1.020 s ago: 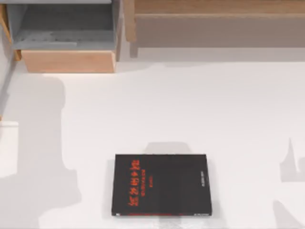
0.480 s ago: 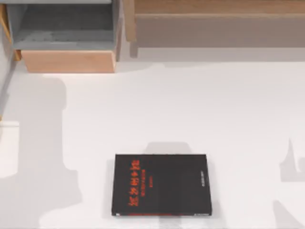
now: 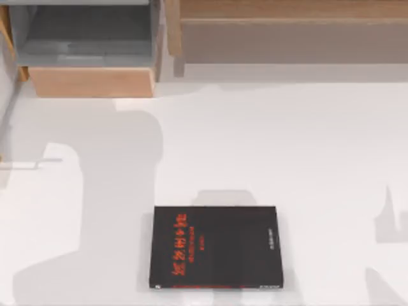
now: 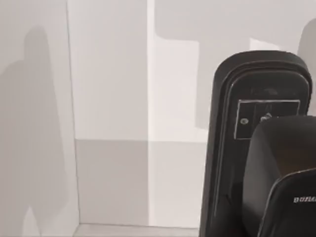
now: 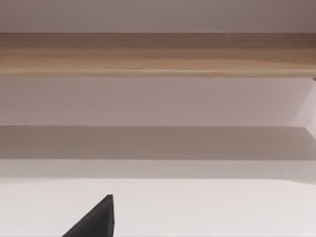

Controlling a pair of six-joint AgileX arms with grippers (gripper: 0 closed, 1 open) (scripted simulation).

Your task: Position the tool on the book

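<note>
The book (image 3: 217,246) lies flat near the table's front edge, black with red lettering on its cover. In the left wrist view the tool (image 4: 256,98), a slim black bar with pale grey marks near its rounded end, stands close to the camera. My left gripper (image 4: 276,163) is shut on it, and another black part of the tool overlaps the bar's lower part. Behind the tool are pale grey walls. A black tip of my right gripper (image 5: 96,222) shows in the right wrist view, facing the wooden shelf.
An open wooden drawer (image 3: 92,81) with a grey inside sits at the back left. A long wooden shelf (image 3: 287,13) runs along the back right. Broad arm shadows fall on the white table (image 3: 287,153) left of the book.
The left arm's shadow on the table has spread to the right, toward the middle. The pale strip inside the drawer has shifted. The book has not moved.
</note>
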